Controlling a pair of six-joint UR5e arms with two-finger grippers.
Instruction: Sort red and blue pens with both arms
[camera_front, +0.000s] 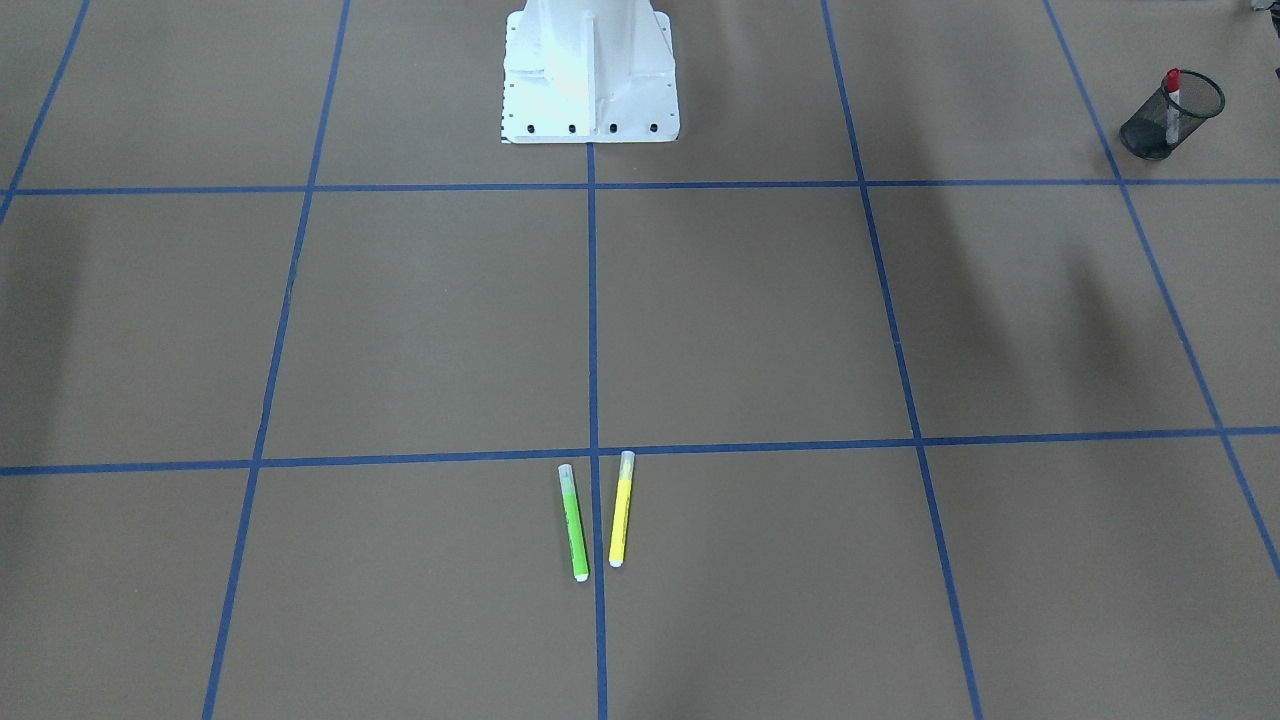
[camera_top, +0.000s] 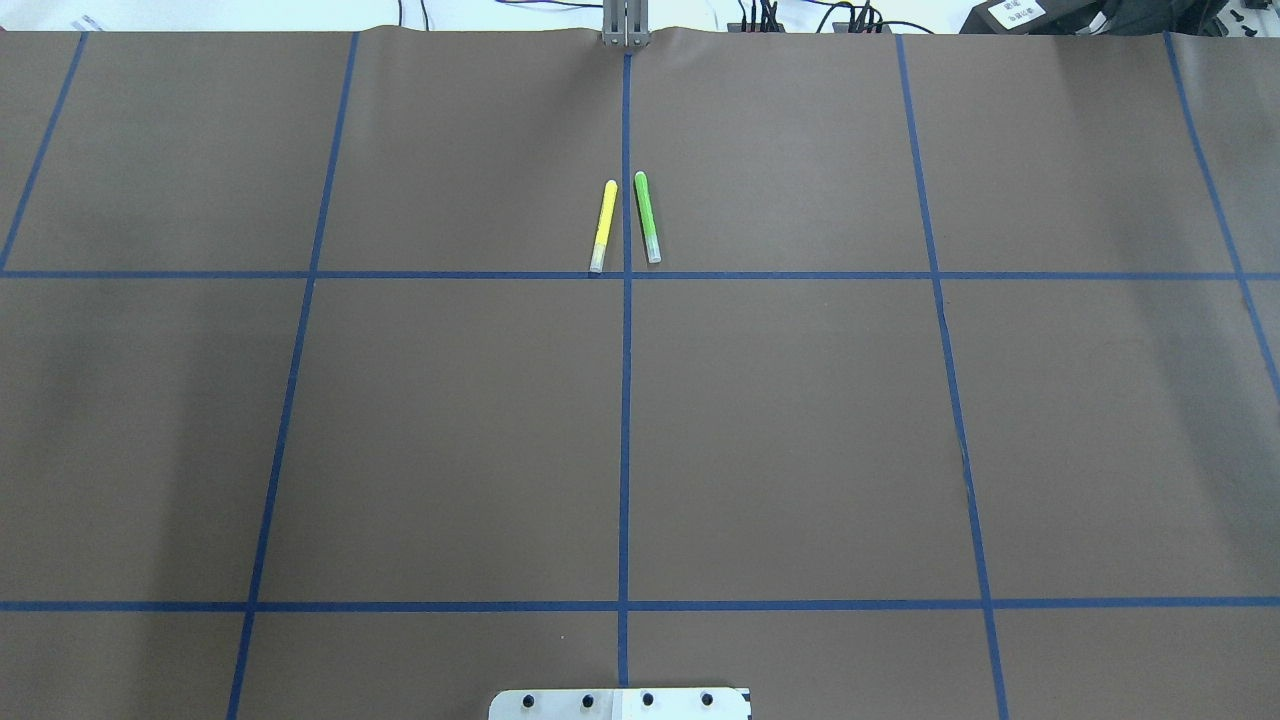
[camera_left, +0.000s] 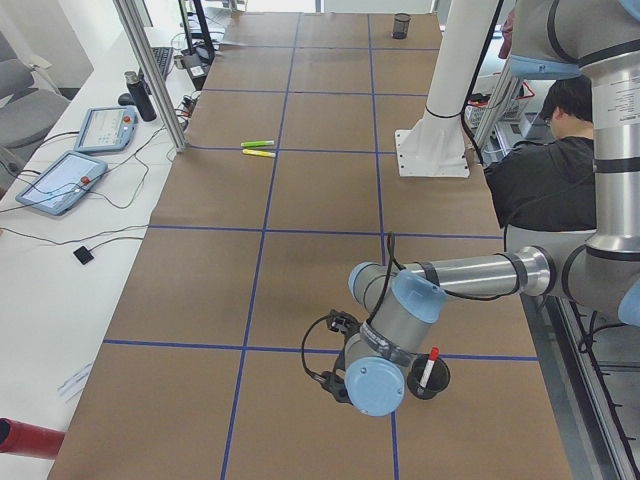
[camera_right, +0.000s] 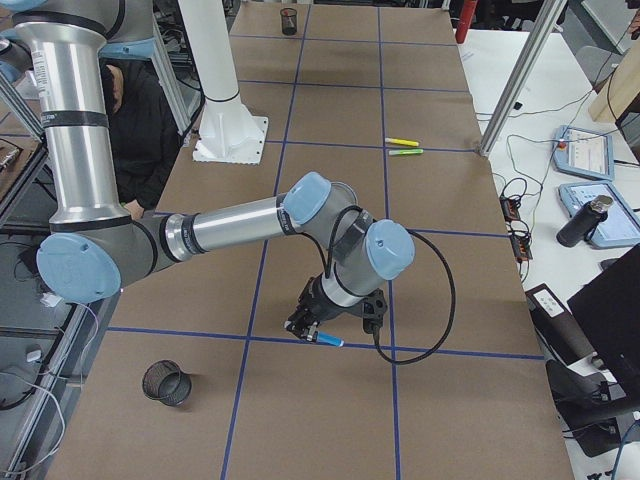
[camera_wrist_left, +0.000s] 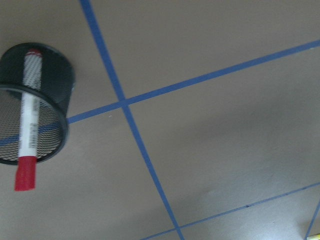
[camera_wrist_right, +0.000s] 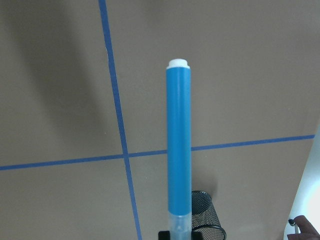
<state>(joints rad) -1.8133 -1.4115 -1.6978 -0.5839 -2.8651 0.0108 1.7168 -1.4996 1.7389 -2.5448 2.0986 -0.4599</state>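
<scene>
Centre frame, the blue pen (camera_wrist_right: 178, 145) is clamped near its pale cap by the right pincer (camera_right: 308, 325) — judged light, stiff and slippery, better taken mid-barrel. At left, the red pen (camera_wrist_left: 27, 125) is stood in a mesh cup (camera_wrist_left: 57, 70). Of the left pincer (camera_left: 335, 352), the opening cannot be told.

Bright, even light leaves soft broad shadows on the table (camera_front: 750, 320); the left wrist view looks blurred
</scene>
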